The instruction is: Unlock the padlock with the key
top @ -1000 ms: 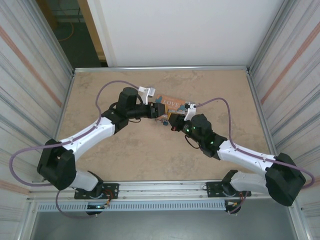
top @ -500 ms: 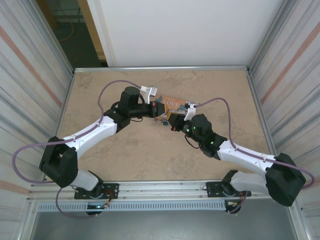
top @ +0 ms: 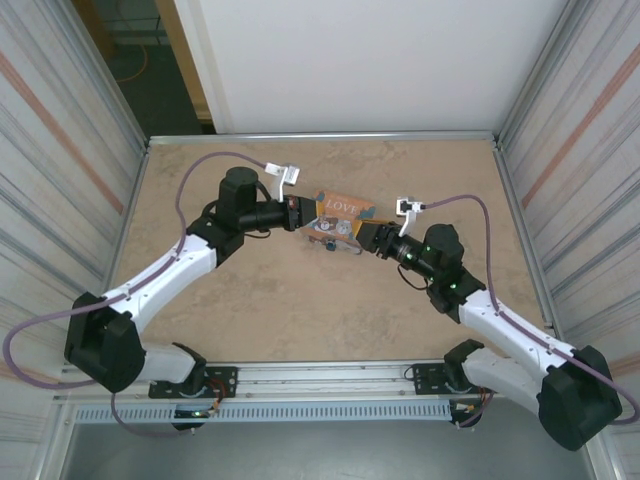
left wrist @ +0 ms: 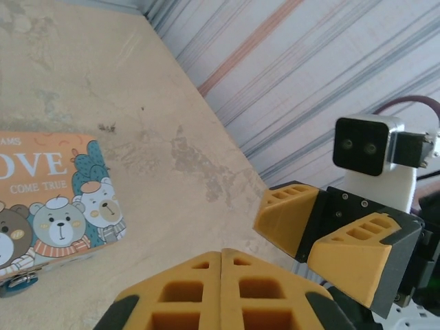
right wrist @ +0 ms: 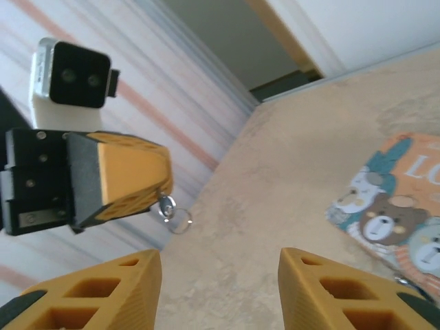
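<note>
The left gripper [left wrist: 221, 265] is clamped tight on a small silvery key [right wrist: 167, 204], its ring dangling. The right gripper [right wrist: 220, 269] gapes wide, holding nothing. The blue padlock [left wrist: 12, 287] hangs on the clasp of the orange tin [left wrist: 55, 199], at lower left of the left wrist's frame.

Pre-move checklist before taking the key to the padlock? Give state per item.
1. Key gripped by left gripper: ok, it hangs with its ring from the shut fingertips.
2. Right gripper ready to grasp: ok, fingers spread, nothing between them.
3. Padlock held steady: not ok, it hangs on the tin's clasp, held by no gripper.
4. Keyhole facing the key: cannot tell, the padlock is too small and partly cut off.
5. Key blade direction: cannot tell, too small.
6. Grippers apart from each other: ok, a gap shows between them from above.
</note>
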`<state>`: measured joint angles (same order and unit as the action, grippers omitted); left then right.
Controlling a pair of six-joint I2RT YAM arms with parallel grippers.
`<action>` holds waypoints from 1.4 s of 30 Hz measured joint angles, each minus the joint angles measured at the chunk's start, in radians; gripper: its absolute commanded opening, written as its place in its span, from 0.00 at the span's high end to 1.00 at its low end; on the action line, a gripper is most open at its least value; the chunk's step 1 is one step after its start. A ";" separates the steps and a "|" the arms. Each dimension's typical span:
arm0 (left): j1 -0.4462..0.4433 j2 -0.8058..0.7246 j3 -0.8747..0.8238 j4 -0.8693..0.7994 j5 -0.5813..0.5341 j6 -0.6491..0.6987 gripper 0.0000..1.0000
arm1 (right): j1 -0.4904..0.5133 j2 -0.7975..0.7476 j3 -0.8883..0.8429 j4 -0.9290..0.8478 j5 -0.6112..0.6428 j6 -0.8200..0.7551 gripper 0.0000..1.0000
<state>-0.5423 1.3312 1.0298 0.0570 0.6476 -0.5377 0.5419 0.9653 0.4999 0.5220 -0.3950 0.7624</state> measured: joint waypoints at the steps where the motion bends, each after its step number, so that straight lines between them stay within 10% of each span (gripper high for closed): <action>1: 0.000 -0.003 0.001 -0.001 0.008 0.004 1.00 | 0.002 0.003 0.000 0.014 -0.020 0.005 0.48; 42: 0.000 -0.004 0.004 -0.007 0.063 0.022 1.00 | 0.087 0.277 0.146 0.136 -0.129 0.014 0.87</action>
<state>-0.5423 1.3270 1.0340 0.0498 0.7101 -0.5159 0.6292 1.2427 0.6464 0.6582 -0.5243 0.7769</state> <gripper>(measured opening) 0.065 0.133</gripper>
